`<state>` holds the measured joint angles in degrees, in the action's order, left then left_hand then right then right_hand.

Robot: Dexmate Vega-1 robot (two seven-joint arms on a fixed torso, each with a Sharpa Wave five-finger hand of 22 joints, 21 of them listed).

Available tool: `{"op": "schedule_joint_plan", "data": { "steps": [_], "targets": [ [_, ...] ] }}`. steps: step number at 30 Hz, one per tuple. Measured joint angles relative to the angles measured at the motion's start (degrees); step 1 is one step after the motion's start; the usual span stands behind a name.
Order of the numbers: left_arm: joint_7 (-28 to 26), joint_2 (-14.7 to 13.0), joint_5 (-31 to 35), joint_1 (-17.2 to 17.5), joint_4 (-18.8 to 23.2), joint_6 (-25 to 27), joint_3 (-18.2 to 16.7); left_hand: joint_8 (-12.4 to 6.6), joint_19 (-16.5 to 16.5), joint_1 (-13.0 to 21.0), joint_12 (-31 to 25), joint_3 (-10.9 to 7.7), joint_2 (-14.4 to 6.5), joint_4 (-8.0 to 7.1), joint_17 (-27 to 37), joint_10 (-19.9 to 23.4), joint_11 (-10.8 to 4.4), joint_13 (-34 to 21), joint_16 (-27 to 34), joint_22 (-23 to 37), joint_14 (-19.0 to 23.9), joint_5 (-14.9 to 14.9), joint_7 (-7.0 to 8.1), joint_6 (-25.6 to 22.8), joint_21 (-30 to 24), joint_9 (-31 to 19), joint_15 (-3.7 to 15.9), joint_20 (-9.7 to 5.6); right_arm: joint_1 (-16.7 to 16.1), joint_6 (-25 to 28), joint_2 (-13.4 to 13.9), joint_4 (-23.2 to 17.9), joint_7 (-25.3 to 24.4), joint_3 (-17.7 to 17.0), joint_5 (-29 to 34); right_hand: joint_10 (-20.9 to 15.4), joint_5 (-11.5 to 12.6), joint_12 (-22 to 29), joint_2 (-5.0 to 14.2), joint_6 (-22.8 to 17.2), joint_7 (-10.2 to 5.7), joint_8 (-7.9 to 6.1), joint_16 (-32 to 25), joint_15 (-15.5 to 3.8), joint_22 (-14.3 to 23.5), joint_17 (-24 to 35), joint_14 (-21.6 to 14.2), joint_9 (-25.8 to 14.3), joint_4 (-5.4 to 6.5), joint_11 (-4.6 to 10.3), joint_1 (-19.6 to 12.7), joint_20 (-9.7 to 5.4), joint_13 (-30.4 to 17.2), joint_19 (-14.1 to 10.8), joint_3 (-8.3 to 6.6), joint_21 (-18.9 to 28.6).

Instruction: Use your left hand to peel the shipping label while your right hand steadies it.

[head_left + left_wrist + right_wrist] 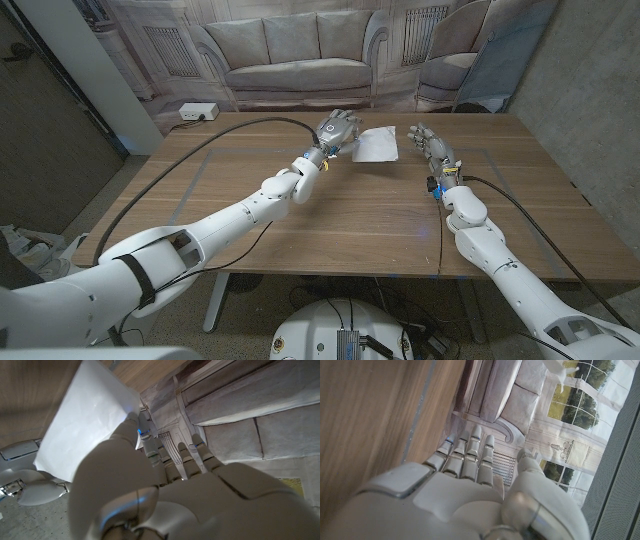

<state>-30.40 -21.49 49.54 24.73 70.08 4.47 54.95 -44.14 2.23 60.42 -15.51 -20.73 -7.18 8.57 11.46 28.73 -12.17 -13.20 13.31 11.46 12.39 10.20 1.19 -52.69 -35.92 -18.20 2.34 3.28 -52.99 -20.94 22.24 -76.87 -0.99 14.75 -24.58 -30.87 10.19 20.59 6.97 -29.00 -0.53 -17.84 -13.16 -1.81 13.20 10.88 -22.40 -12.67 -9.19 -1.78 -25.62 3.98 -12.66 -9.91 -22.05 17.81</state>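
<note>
The shipping label (379,145) is a white sheet held by my left hand above the far middle of the wooden table (350,220). My left hand (338,130) is at the sheet's left edge. In the left wrist view the thumb tip (131,419) lies against the label (85,420) near one corner, with a fingertip (143,430) close beside it. They pinch the sheet. The other fingers reach out, spread. My right hand (432,148) stands just right of the label, apart from it, fingers (470,455) straight and holding nothing.
A backdrop printed with a sofa (295,55) hangs right behind the table's far edge. A white power strip (197,112) lies on the table at the far left. Black cables (200,150) run along both arms over the table.
</note>
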Motion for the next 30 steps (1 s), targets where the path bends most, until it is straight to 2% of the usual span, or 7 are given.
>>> {"op": "schedule_joint_plan", "data": {
  "steps": [1, 3, 7, 16, 17, 21, 30],
  "targets": [
    [0.02, 0.01, -0.05, 0.00, 0.00, 0.02, 0.00, 0.00, 0.00, 0.00, 0.00, -0.12, 0.00, 0.12, 0.00, 0.00, 0.00, 0.00, 0.00, 0.00, 0.00, 0.00, 0.00, 0.00, 0.00, 0.00, 0.00, 0.00, -0.14, 0.55, 0.13, -0.28, -5.21, 0.11, 2.09, -0.19, 0.00, 0.29, -0.05, -0.19, -0.19, -0.20, -0.21, -0.06, 0.00, 0.15, -0.06, 0.00, 0.00, 0.18, -0.39, 0.00, -0.02, 0.00, 0.00, 0.07],
    [0.16, 0.06, -0.09, -0.04, 0.00, 0.12, 0.00, 0.00, 0.00, 0.00, 0.00, -0.19, 0.00, 0.19, 0.00, 0.00, 0.00, 0.00, 0.00, 0.00, 0.00, -0.01, 0.00, 0.00, 0.00, 0.00, 0.00, 0.00, -0.34, 0.67, 0.32, -0.64, -5.66, 0.29, 2.22, -0.40, 0.00, 0.56, -0.05, -0.50, 0.12, -0.20, -0.30, -0.23, 0.00, 0.20, -0.23, 0.00, 0.00, 0.39, -0.56, 0.00, -0.11, 0.00, 0.00, 0.07],
    [1.17, 0.60, -0.20, -0.55, -0.34, 0.19, 0.13, 0.00, 0.00, -0.01, 0.00, -0.19, 0.00, 0.19, 0.00, -0.01, 0.01, 0.00, -0.22, 0.00, 0.00, -0.01, 0.00, 0.01, 0.00, 0.00, 0.00, 0.00, -0.81, 0.76, 0.78, -1.59, -7.29, 0.75, 2.61, -1.32, 0.00, 1.07, -0.07, -1.71, -0.49, -1.07, -0.63, -0.59, 0.26, 0.59, -1.20, -0.26, 0.00, 0.49, -0.98, -0.29, -0.40, -0.32, 0.00, 0.27],
    [3.88, 0.60, -0.36, -0.55, -0.34, 0.30, 0.13, 0.00, -0.32, -0.01, 0.28, -0.19, 0.01, 0.18, 0.00, -0.02, 0.02, -0.21, -0.45, -0.28, 0.00, -0.03, 0.01, 0.01, 0.00, 0.00, 0.00, -0.31, -1.30, 0.76, 1.47, -2.53, -7.29, 1.56, 2.61, -2.46, 0.00, 1.95, -0.66, -2.43, -0.59, -1.87, -1.26, -0.76, 0.26, 1.26, -2.00, -0.53, -0.28, 0.81, -1.57, -0.27, -1.00, -0.95, 0.36, 0.84],
    [4.17, 1.89, -0.35, -2.32, -1.94, 0.33, 1.10, 0.00, -0.32, -0.01, 0.28, -0.28, 0.01, 0.27, 0.01, -0.02, 0.02, -0.26, -0.45, -0.28, 0.00, -0.03, 0.01, 0.01, 0.00, 0.00, 0.00, -0.31, -1.35, 0.18, 1.56, -2.58, -10.45, 1.70, 3.45, -2.68, 0.00, 1.95, -0.92, -2.43, -0.59, -1.87, -1.26, -0.59, 0.26, 1.26, -2.24, -0.52, -0.21, 1.02, -1.83, -0.11, -1.10, -1.12, 0.41, 0.84],
    [4.83, 2.57, -0.29, -3.21, -2.85, 0.35, 1.54, 0.00, -0.32, -0.02, 0.28, -0.91, 0.02, -0.04, 0.00, -0.04, 0.04, -0.26, -0.44, -0.28, 0.00, -0.07, 0.01, 0.02, 0.00, 0.00, 0.00, -0.31, -1.43, -0.24, 2.00, -2.92, -12.19, 2.23, 4.46, -2.74, 0.00, 2.28, -1.22, -2.74, -0.90, -2.11, -1.47, -0.74, 0.26, 1.53, -2.61, -0.79, -0.38, 1.08, -2.57, 0.09, -1.31, -1.32, 0.57, 1.16],
    [5.02, 3.33, -0.21, -4.22, -4.01, -0.04, 2.00, -0.01, -0.63, -0.26, 0.28, -1.23, 0.26, -0.36, 0.01, 0.01, -0.01, -0.26, -0.90, -0.27, 0.00, -0.24, 0.03, 0.00, 0.00, -0.01, 0.00, -0.62, -1.44, -0.35, 2.87, -3.58, -15.01, 3.47, 6.32, -4.39, 0.60, 3.36, -2.32, -4.56, -2.62, -3.80, -1.89, -0.88, 0.53, 1.79, -4.37, -1.32, -1.03, 2.73, -7.48, 0.18, -2.00, -2.85, 0.39, 2.15]
  ]
}}
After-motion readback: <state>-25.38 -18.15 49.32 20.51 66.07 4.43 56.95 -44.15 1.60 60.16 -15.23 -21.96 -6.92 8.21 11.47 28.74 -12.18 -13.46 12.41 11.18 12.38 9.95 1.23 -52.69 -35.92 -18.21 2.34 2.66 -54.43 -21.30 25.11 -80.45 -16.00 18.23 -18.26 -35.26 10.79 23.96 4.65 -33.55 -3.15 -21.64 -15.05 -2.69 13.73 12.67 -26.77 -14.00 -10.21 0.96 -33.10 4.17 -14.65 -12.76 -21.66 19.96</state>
